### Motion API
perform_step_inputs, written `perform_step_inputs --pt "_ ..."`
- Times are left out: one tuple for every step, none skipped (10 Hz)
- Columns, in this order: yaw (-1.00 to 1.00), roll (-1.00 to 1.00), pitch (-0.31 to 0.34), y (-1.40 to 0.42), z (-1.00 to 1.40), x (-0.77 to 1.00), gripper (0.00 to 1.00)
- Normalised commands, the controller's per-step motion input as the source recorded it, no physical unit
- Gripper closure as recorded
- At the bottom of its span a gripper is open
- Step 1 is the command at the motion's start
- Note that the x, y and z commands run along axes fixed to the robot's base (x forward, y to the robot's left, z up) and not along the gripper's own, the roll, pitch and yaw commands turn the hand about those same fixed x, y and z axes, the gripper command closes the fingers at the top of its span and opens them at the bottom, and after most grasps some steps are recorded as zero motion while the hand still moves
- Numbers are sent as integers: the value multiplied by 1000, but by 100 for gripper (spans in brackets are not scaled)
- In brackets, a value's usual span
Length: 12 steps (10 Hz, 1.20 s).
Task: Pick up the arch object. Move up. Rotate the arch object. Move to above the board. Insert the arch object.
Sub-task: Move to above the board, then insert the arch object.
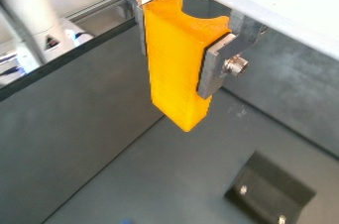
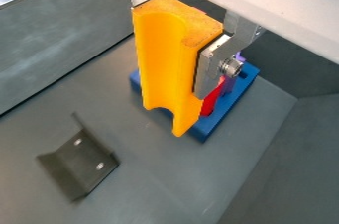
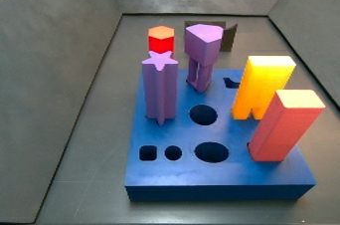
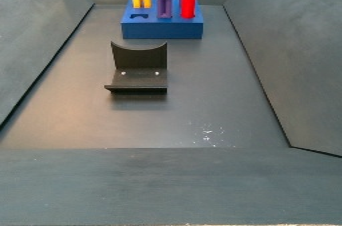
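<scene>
Gripping the arch object (image 2: 169, 64) firmly between the silver fingers (image 2: 216, 64) of the gripper (image 2: 179, 30), high in the air, with its lower end clear of the floor. Hanging over the bare floor beside the board, by a wrist view. Judging so: picked up and lifted, brought almost above the board. Cannot tell whether rotated enough. Reading a side view from left to right on the board (image 3: 200, 177): small holes (image 3: 159, 152), oval hole (image 3: 213, 151), salmon block (image 3: 281, 124). Remaining, probably: centring over the free matching hole, lowering, inserting, letting go.
</scene>
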Motion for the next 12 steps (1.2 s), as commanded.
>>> perform_step_inputs --pt "7 29 162 -1000 -28 235 100" --pt "7 10 154 -1000 -25 243 100" --pt "9 4 144 -1000 -19 254 100" --pt "13 8 134 -1000 -12 260 100" --pt "14 15 134 -1000 -5 288 100" --pt "15 22 136 -954 4 306 100" --pt "12 38 136 -688 11 249 100" --pt "10 58 137 -343 20 168 100" --pt "11 66 117 -216 24 121 100" --pt "0 0 0 -46 -26 0 100" --pt "143 13 -10 -209 -191 91 100" --pt "109 14 0 -160 -209 386 100"
